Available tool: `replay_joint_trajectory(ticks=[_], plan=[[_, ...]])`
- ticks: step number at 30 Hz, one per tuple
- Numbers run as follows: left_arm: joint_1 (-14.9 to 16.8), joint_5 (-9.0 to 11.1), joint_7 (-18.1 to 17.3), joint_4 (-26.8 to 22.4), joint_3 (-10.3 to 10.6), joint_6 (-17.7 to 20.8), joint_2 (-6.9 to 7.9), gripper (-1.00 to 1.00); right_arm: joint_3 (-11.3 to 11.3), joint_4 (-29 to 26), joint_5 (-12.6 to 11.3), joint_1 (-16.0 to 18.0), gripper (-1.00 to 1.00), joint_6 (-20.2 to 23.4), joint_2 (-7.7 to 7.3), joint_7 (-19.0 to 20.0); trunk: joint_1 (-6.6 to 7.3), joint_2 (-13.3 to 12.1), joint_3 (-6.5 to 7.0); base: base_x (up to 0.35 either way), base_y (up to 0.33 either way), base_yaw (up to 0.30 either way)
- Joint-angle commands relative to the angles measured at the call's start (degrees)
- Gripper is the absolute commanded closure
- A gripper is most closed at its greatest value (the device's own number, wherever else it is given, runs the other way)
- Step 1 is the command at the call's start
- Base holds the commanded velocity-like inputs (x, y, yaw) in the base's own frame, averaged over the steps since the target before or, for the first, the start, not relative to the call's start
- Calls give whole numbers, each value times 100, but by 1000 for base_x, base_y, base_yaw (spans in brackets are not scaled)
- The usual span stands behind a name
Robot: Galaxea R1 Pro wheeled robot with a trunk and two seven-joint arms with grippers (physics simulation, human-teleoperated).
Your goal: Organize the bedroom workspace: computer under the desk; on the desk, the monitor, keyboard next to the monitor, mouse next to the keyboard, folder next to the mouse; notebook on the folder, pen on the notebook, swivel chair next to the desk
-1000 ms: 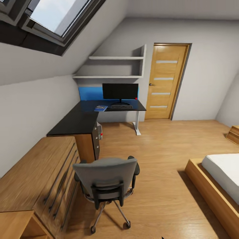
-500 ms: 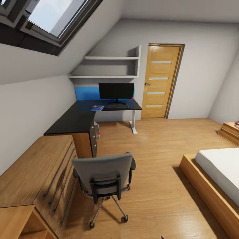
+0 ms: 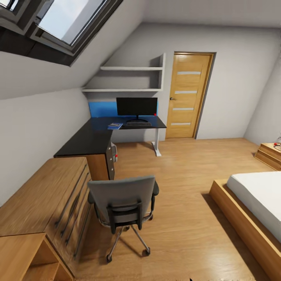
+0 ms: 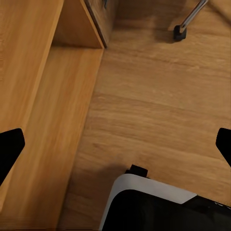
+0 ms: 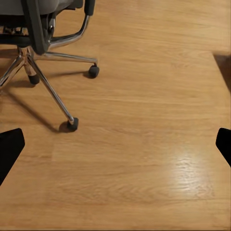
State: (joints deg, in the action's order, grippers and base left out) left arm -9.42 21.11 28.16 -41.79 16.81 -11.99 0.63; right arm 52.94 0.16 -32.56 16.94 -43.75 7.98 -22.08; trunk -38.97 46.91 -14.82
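Note:
The swivel chair (image 3: 123, 199) stands on the wood floor with its grey back toward me, a few steps short of the black L-shaped desk (image 3: 91, 139). On the desk's far wing are the monitor (image 3: 136, 106), the keyboard (image 3: 137, 124) in front of it, and a flat blue folder (image 3: 114, 125) to the left. The mouse, notebook and pen are too small to make out. The computer (image 3: 114, 150) shows as a grey box with a red dot under the desk. My left gripper (image 4: 115, 149) and right gripper (image 5: 115, 144) hang open over the floor, holding nothing.
A low wooden dresser (image 3: 43, 195) runs along the left wall up to the desk. A bed (image 3: 253, 199) lies at the right, a wooden door (image 3: 188, 95) at the back. The chair's chrome base (image 5: 48, 53) is well away from my right gripper. Open floor lies between chair and bed.
The whole head view has shifted, so the camera moved and turned slightly right. Nothing in the room has visibly moved.

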Motion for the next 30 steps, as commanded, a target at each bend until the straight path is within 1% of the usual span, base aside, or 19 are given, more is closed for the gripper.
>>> replay_joint_trajectory(ticks=[1, 5, 14, 23, 30], plan=[[1, 60, 31, -8, 33, -31, 7, -100, 49, 2, -14, 2, -100, -2, 2, -42, 1, 6, -7, -221, 0, 0], [1, 60, 31, -7, 33, -31, 7, -100, 49, 5, -14, 2, -100, -2, 2, -42, 1, 6, -7, -139, 0, 0], [1, 60, 31, -6, 33, -31, 7, -100, 49, 9, -10, 2, -100, -2, 2, -42, 1, 6, -7, -37, 2, 0], [1, 60, 31, -7, 33, -31, 7, -100, 49, 12, -5, 2, -100, -2, 2, -42, 1, 6, -7, -98, 109, 0], [3, 60, 31, -7, 33, -31, 7, -100, 49, 18, -5, 2, -100, -2, 2, -42, 1, 6, -7, -25, 30, 0]])
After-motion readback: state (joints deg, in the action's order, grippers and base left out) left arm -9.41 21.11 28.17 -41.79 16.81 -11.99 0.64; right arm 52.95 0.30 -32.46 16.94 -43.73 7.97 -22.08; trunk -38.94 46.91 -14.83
